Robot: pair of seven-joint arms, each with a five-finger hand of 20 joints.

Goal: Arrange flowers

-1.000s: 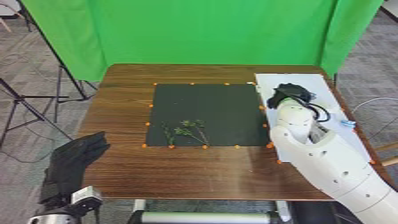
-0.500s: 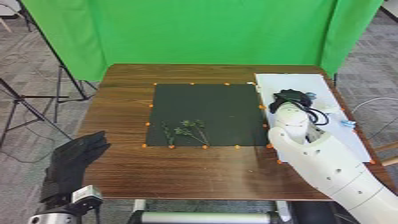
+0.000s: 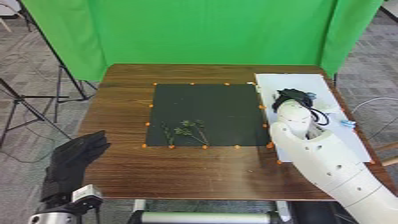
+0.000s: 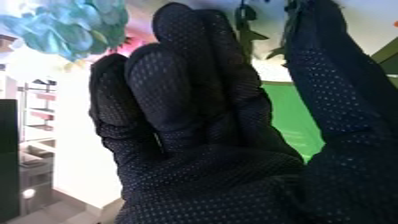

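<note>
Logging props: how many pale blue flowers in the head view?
2 pale blue flowers: one beside the right hand, one at the right edge of the white sheet. The hand may hide more.

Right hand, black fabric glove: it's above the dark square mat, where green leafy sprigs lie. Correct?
No, wrong surface: the head view shows the right hand above the white rectangular sheet. The green leafy sprigs do lie on the dark square mat.
</note>
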